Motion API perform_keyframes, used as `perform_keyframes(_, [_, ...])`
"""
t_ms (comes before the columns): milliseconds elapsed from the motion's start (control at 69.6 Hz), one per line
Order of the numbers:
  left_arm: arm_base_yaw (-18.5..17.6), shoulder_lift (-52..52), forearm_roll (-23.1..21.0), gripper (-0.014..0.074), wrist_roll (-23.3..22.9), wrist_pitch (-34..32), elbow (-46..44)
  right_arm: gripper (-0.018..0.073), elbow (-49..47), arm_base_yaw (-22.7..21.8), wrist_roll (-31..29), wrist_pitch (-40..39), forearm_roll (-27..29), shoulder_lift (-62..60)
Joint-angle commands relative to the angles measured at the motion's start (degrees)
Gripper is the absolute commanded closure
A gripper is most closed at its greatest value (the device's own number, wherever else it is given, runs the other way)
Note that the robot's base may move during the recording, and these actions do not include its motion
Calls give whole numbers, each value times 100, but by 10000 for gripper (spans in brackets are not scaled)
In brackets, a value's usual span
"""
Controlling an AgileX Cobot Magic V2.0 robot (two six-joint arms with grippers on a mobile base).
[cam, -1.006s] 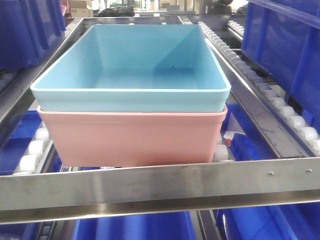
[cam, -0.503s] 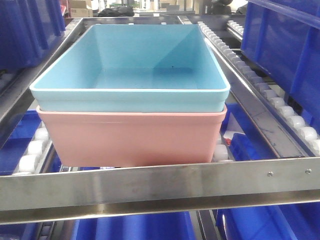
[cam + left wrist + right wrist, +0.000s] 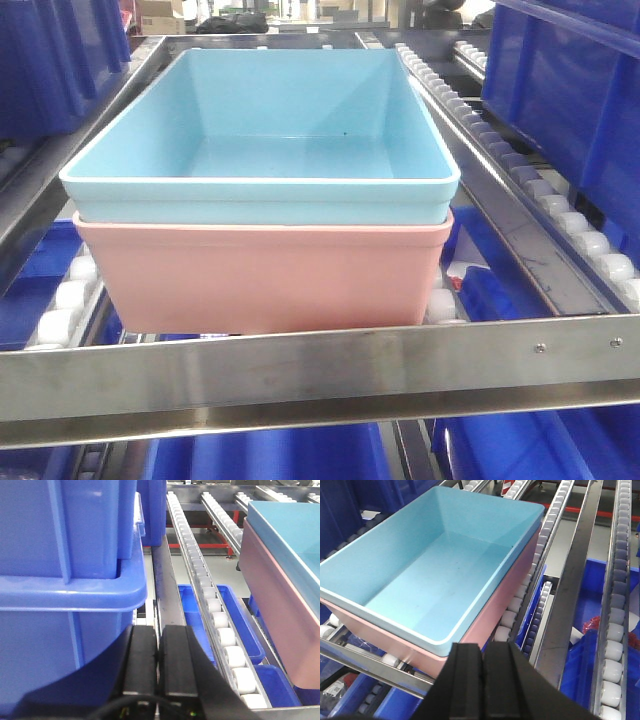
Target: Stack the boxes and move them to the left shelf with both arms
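Observation:
The light blue box (image 3: 262, 150) sits nested in the pink box (image 3: 262, 275), and the stack rests on the left shelf's roller rails (image 3: 545, 195) behind the steel front bar (image 3: 320, 375). The right wrist view looks down into the blue box (image 3: 430, 565), with the pink box's (image 3: 512, 587) rim showing under it. My right gripper (image 3: 483, 652) is shut and empty, just off the stack's near right corner. My left gripper (image 3: 158, 635) is shut and empty, left of the stack, whose pink box (image 3: 280, 600) and blue box (image 3: 287, 527) side show at the right edge.
Large dark blue crates stand on both sides (image 3: 570, 90) (image 3: 55, 60), one close against my left gripper (image 3: 70, 575). More blue bins (image 3: 610, 645) lie on the level below. Roller rails (image 3: 210, 595) run beside the stack.

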Motion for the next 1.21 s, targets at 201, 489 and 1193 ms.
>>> perform_keyframes(201, [7,-100,-40,601,19,-455,146,504,-157,-531,-2984,161,2815,-26])
perform_keyframes(489, [7,-100,-40,601,19,-455,146,504,809,-2498,-5245,-527,4617,-1220])
perform_keyframes(1193, [7,-76,-40,601,19,-455,146,504,2410,-3323,-4778,-681,4575,-3336])
